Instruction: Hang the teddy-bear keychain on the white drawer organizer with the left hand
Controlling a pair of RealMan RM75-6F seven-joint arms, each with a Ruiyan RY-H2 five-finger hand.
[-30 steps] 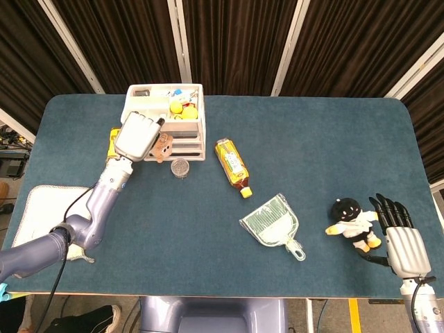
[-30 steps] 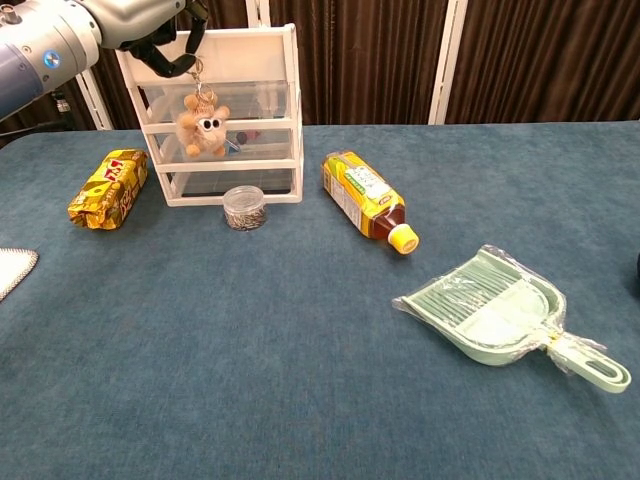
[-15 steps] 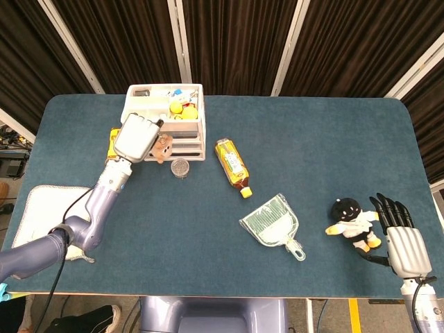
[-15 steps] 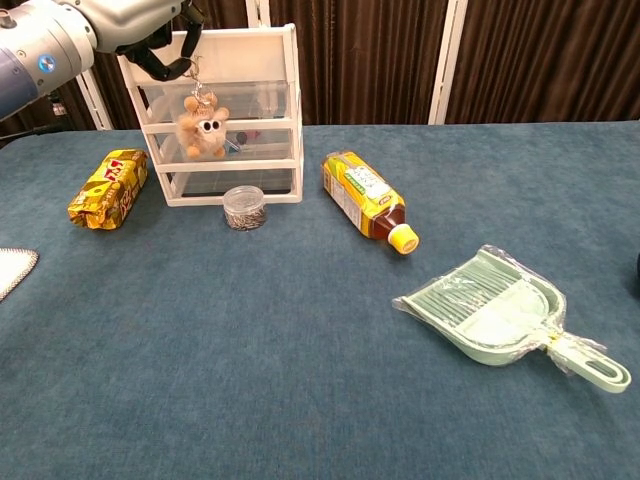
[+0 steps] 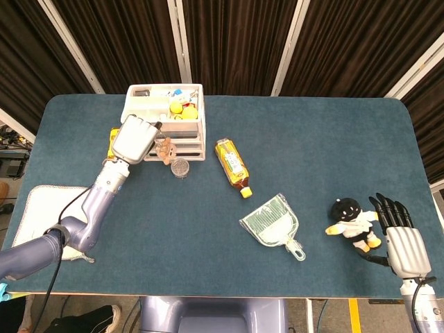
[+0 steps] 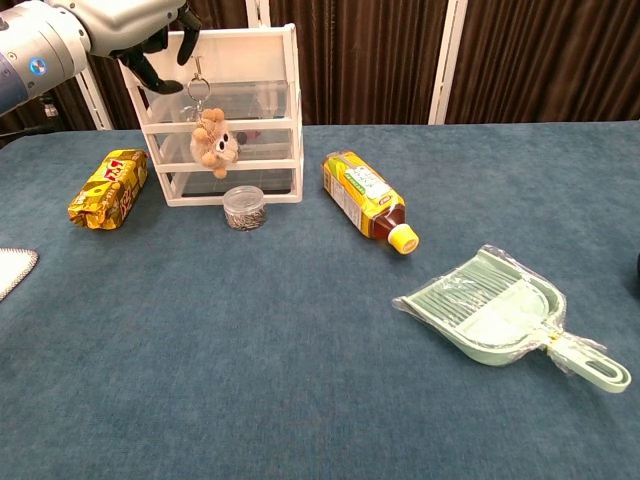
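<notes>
The white drawer organizer (image 5: 201, 125) (image 6: 282, 45) stands at the table's back left. The small tan teddy-bear keychain (image 6: 213, 142) (image 5: 165, 148) dangles in front of its drawers, its ring and clip reaching up to the organizer's top front edge. My left hand (image 6: 135, 35) (image 5: 134, 137) hovers just left of the clip with fingers apart in a loose curve, and I see a gap between them and the keychain. My right hand (image 5: 404, 243) lies open at the table's front right, holding nothing.
A yellow snack pack (image 6: 108, 187) lies left of the organizer and a small clear jar (image 6: 244, 207) sits right before it. A tea bottle (image 6: 365, 200) lies on its side mid-table, a green dustpan (image 6: 495, 315) nearer front. A black-headed plush doll (image 5: 354, 223) is beside my right hand. A white cloth (image 5: 38, 215) is at front left.
The bear has dropped lower and turned, now hanging free on its chain. My left hand has opened a little, still beside the clip. The right hand has not moved.
</notes>
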